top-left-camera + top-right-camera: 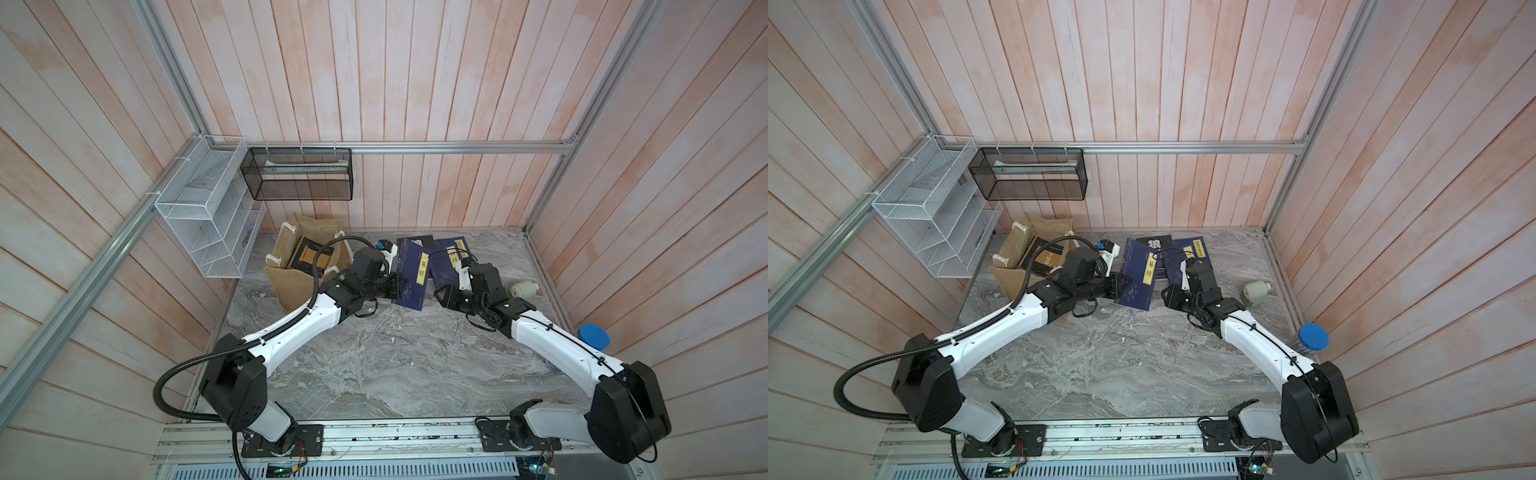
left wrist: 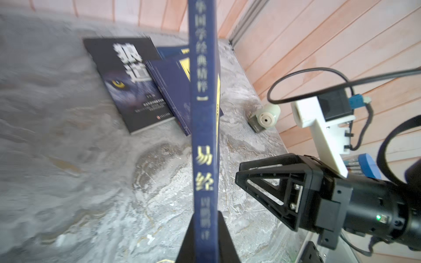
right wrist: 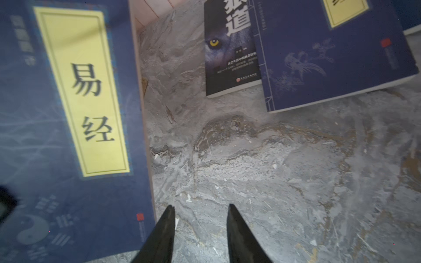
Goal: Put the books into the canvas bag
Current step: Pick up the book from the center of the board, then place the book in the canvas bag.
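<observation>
My left gripper (image 2: pixel 206 216) is clamped across the spine of a thin navy paperback with a yellow title label (image 1: pixel 411 276). It holds the book tilted between the two arms, apparently clear of the grey marbled tabletop (image 1: pixel 395 353). To do this well, I'd swing it left, stand it upright and lower it free-edge first into the tan woven canvas bag (image 1: pixel 286 291) at the left rear, beside the brown-and-black book (image 1: pixel 311 255) already inside. The black corrugated cable (image 1: pixel 338 240) arcing over the bag's mouth could snag. My right gripper (image 3: pixel 201 206) hangs empty with its jaws apart, near a black wolf-cover book (image 3: pixel 227 57) and another navy paperback (image 3: pixel 330 63) not yet bagged. A cream cylinder (image 1: pixel 524 289) and a blue-lidded jar (image 1: pixel 594 336) sit well aside.
</observation>
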You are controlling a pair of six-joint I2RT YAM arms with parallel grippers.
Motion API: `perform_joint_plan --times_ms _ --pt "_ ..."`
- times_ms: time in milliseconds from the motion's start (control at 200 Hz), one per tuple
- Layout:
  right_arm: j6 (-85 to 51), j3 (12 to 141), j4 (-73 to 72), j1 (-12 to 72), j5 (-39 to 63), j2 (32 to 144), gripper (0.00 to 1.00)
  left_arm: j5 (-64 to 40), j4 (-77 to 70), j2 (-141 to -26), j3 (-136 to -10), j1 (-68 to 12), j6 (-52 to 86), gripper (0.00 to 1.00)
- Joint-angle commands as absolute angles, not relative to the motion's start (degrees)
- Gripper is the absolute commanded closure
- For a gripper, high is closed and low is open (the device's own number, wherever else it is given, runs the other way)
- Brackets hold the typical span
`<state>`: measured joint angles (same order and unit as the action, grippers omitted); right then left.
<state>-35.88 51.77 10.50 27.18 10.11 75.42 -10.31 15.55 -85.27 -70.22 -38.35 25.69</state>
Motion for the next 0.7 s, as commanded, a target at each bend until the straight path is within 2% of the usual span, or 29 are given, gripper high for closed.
perform_joint_plan --times_ms 0,235,445,695 --pt "-37.0 56.6 11.4 30.2 7.4 78.2 0.6 -1.4 21.9 -78.6 -69.9 -38.4 18.2 1.0" --pt "-36.2 68.2 11.9 35.9 6.4 84.9 0.58 14.5 30.2 -63.8 -68.4 -38.2 12.4 1.0" --pt "-36.0 80.9 12.6 40.6 4.9 93.0 0.58 23.8 31.7 -51.4 -65.9 -38.3 9.6 1.0" --pt "-35.1 99.7 14.6 45.9 5.2 105.6 0.56 32.6 35.1 -44.9 -67.6 -38.2 4.7 1.0"
